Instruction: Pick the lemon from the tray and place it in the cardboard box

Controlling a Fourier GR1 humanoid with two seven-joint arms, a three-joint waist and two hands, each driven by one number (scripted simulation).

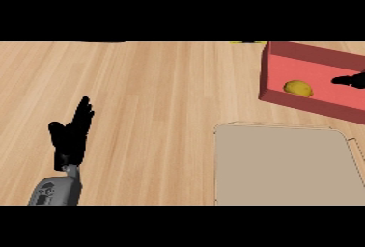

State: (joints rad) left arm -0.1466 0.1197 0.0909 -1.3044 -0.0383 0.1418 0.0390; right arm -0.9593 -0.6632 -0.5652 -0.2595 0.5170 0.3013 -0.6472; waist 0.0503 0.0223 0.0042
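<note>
The lemon (298, 88) lies in the red cardboard box. The right hand (351, 80) (grasp unclear) shows beside it; the left hand (73, 131) rests, fingers straight.

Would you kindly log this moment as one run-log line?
phase: placed | lemon: in red cardboard box | right hand: beside lemon, apart | left hand: open, resting | cardboard box: holds lemon

l hand (71, 137) open, upright; r fingers (351, 80) at edge.
</note>
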